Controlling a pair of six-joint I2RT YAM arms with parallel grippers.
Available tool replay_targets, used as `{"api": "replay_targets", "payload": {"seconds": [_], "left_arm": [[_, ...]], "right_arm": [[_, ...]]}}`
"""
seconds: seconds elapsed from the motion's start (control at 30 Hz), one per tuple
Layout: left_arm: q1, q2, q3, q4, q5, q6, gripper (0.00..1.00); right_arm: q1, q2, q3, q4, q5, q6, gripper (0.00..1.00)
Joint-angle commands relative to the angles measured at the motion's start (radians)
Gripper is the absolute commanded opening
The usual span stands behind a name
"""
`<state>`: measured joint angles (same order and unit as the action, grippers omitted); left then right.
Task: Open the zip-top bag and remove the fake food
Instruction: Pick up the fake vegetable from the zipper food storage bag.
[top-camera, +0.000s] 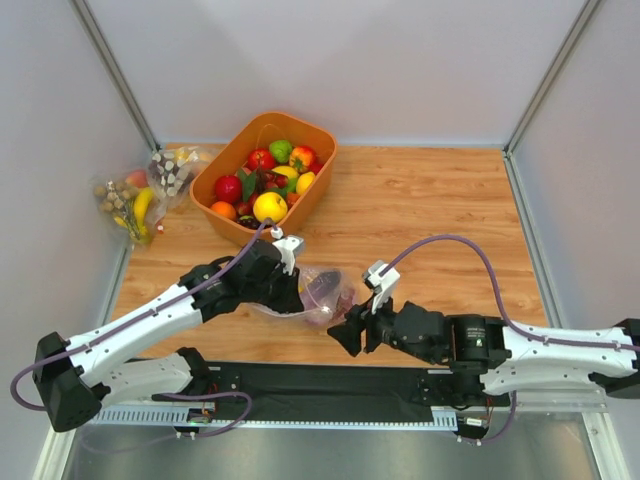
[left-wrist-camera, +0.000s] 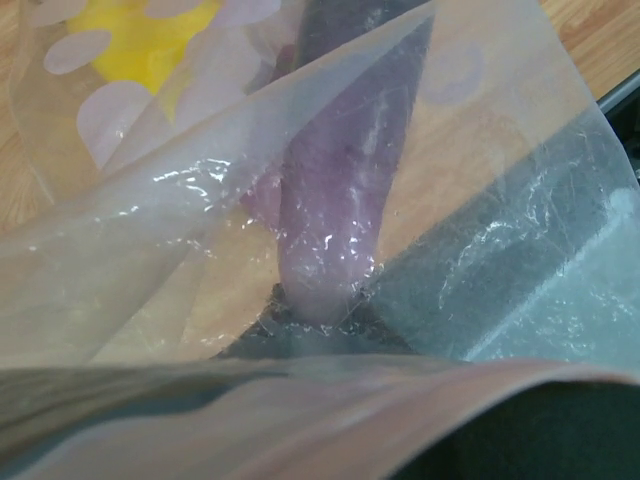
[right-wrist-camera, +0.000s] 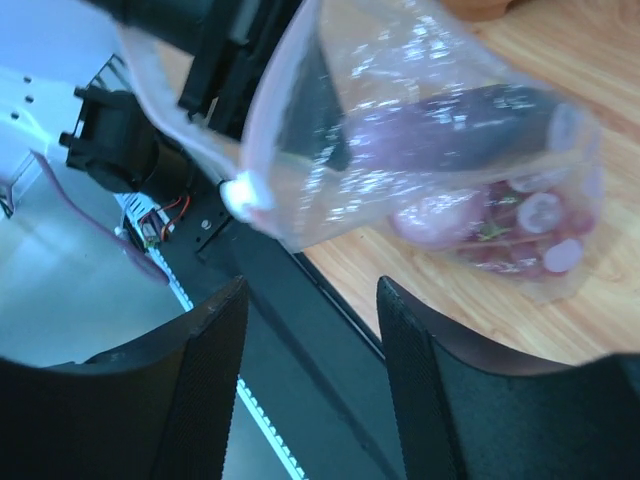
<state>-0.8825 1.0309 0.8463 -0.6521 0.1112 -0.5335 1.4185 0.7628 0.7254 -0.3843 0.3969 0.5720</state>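
Observation:
The zip-top bag (top-camera: 322, 292) hangs just above the table's front middle, held at its left side by my left gripper (top-camera: 288, 283), which is shut on its film. In the left wrist view the bag (left-wrist-camera: 200, 230) fills the frame and hides my fingers. Through it show a long purple piece (left-wrist-camera: 340, 180) and a yellow fruit (left-wrist-camera: 150, 40). My right gripper (top-camera: 343, 330) is open and empty, just below and right of the bag. In the right wrist view its fingers (right-wrist-camera: 215, 340) stand wide apart under the bag (right-wrist-camera: 420, 130), which holds the purple piece (right-wrist-camera: 450, 125) and a pinkish round piece (right-wrist-camera: 440, 215).
An orange basket (top-camera: 205, 180) of fake fruit stands at the back left. Clear bags with a banana and nuts (top-camera: 135, 200) lie at the far left by the wall. A black mat (top-camera: 300, 380) runs along the near edge. Walls enclose the table's sides and back.

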Motion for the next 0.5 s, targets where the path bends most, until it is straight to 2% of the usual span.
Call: {"api": "replay_targets", "payload": {"seconds": [0.0,0.2,0.47], "left_arm": [[0.005,-0.005,0.057,0.055,0.011,-0.034,0.00],[0.005,-0.009,0.095,0.011,0.044,-0.017,0.00],[0.007,-0.032,0.217,-0.154,0.047,0.056,0.00]], "right_arm": [[0.100,0.058,0.103,0.038,0.195,-0.012,0.59],[0.111,0.154,0.180,0.056,0.289,-0.150,0.70],[0.111,0.188,0.229,0.053,0.349,-0.236,0.72]]}}
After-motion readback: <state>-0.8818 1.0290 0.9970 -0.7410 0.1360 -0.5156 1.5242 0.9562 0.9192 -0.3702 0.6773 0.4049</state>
